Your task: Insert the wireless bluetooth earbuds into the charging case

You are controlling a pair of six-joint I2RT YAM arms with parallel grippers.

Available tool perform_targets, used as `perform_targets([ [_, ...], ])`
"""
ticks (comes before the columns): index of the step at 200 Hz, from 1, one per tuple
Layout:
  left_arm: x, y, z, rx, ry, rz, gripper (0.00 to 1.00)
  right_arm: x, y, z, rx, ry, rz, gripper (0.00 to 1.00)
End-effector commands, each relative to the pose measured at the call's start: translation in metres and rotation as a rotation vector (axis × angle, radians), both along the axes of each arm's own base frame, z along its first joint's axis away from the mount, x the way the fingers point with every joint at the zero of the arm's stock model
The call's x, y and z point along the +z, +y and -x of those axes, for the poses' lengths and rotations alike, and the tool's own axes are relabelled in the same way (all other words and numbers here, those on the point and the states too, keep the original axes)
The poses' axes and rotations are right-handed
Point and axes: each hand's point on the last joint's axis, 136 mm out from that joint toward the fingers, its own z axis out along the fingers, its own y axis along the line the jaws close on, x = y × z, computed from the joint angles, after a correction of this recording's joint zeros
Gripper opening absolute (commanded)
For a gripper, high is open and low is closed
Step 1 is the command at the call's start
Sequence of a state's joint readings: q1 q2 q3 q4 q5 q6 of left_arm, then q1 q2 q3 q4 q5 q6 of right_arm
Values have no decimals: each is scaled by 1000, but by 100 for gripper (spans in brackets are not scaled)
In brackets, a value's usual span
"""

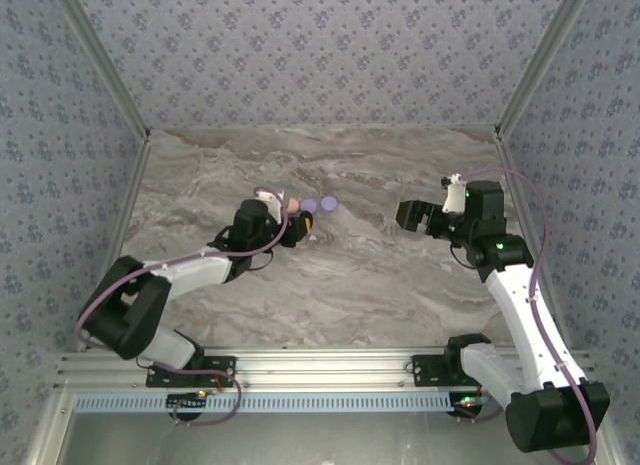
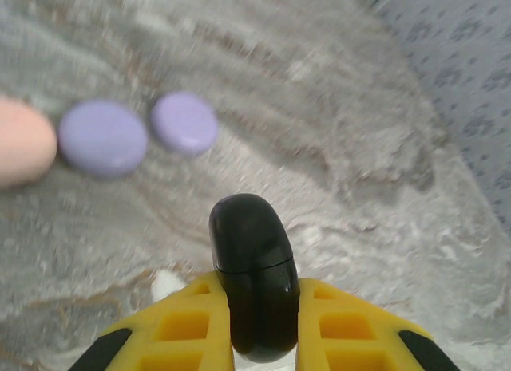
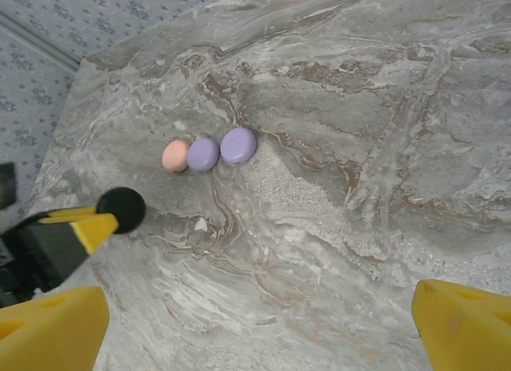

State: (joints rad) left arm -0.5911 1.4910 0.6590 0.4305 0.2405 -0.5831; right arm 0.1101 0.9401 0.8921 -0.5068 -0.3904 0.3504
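Grey-veined marble-patterned tabletop (image 1: 330, 285), enclosed by walls of blue floral wallpaper (image 1: 320, 55). The glossy black, rounded charging case (image 2: 251, 267) stands on edge between the yellow fingers (image 2: 180, 327) of the left gripper (image 2: 257, 307), which pinch it from both sides. A fine seam crosses its body. The case is held clear of the marble.

Just beside the black case, at the left-hand finger in the left wrist view, a small white fleck (image 2: 164, 283) lies on the marble; it is too small to identify.

Beyond the black case, on the side away from the arm bases, three smooth round pieces lie in a row: a peach-pink disc (image 3: 175, 155), a lilac disc (image 3: 203, 153) touching it, and a second lilac disc (image 3: 238, 145) just beside that. Bare marble separates the row from the black case.

Well apart from the black case, to its right in the top view, the right gripper (image 3: 257, 315) hangs over bare marble with its yellow jaws spread wide, nothing between them.
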Motion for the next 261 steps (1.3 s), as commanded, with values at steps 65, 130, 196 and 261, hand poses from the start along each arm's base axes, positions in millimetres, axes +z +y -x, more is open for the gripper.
perform_targets([
  [65, -54, -19, -14, 26, 217, 23, 9, -10, -18, 9, -34, 32, 79, 100],
  [130, -66, -4, -17, 73, 237, -14, 51, -6, -25, 7, -50, 11, 98, 100],
  [196, -2, 39, -25, 155, 36, -131, 75, 14, -64, -1, -184, -95, 214, 100],
  [261, 65, 143, -18, 466, -213, -297, 96, -23, -139, -21, -482, -263, 389, 100],
])
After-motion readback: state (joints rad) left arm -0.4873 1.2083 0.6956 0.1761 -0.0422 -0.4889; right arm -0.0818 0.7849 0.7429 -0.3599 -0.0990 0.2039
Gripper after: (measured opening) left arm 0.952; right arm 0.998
